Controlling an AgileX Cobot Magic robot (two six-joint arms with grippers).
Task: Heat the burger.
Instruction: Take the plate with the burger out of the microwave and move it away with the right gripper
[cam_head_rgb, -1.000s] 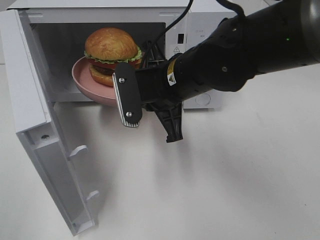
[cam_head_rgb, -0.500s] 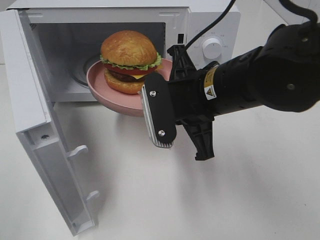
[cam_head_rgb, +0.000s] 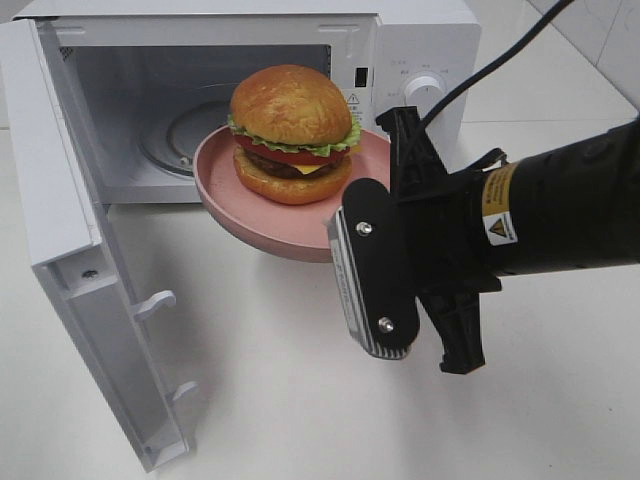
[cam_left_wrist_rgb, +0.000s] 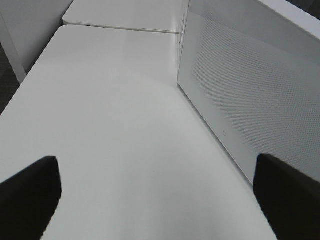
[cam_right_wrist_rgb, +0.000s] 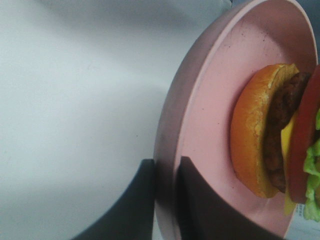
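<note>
The burger (cam_head_rgb: 291, 133), with golden buns, lettuce, tomato, cheese and patty, sits on a round pink plate (cam_head_rgb: 250, 205). My right gripper (cam_head_rgb: 388, 178) is shut on the plate's right rim and holds it in the air just in front of the open microwave (cam_head_rgb: 425, 45). In the right wrist view the two fingers pinch the rim of the plate (cam_right_wrist_rgb: 200, 125), with the burger (cam_right_wrist_rgb: 265, 135) beside them and the gripper (cam_right_wrist_rgb: 165, 200) closed on the edge. My left gripper (cam_left_wrist_rgb: 155, 200) is open and empty, and shows only in the left wrist view.
The microwave door (cam_head_rgb: 60, 200) stands open at the left. The glass turntable (cam_head_rgb: 180, 135) shows bare inside the cavity. The white table (cam_head_rgb: 300, 400) lies below. The left wrist view shows the microwave's open door (cam_left_wrist_rgb: 250, 90).
My right gripper has moved right and toward the front with the plate and burger, from inside the microwave cavity to in front of it.
</note>
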